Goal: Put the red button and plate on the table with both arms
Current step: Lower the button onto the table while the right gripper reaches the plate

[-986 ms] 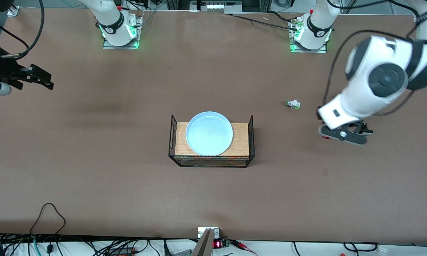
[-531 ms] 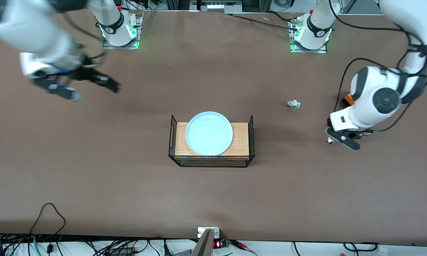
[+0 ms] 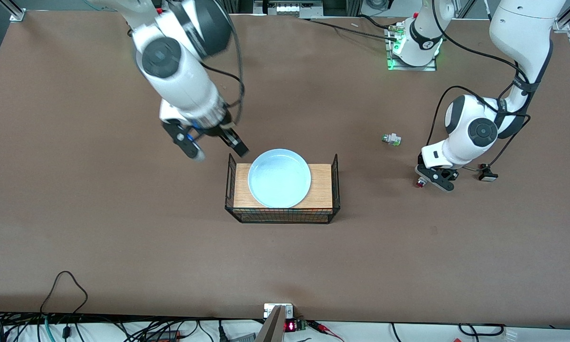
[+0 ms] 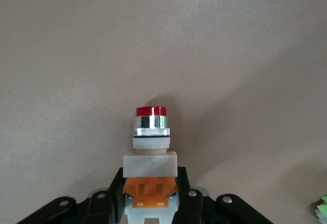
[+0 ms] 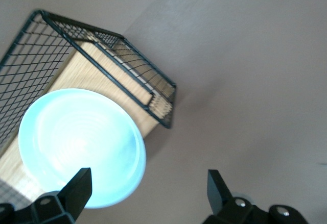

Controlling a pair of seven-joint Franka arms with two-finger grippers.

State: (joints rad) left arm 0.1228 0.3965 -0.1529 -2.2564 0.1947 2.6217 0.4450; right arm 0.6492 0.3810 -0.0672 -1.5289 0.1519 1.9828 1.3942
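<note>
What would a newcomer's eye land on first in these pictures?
Most likely the pale blue plate, lying on the wood-topped wire rack mid-table. Next, the left pincer, letting go of the red button low over the table, while the open right pincer hangs beside the rack.

A wide brown matte tabletop [image 3: 99, 228] fills nearly the whole front view, evenly lit, with soft shadows in places. Along its edge nearest the front camera runs a pale strip strewn with black cables [image 3: 66, 327], and one cable loop [image 3: 69, 285] lies up on the brown surface. At the middle of that edge sits a small grey box [image 3: 278, 311], with a red lit display [image 3: 290, 326] just beside it. Along the top edge of the view stands one metal base plate [image 3: 410, 64] glowing green, with aluminium framing [image 3: 287, 7] and more cables beside it. A small dark mark [image 3: 433, 231] shows on the surface toward the left arm's end.
</note>
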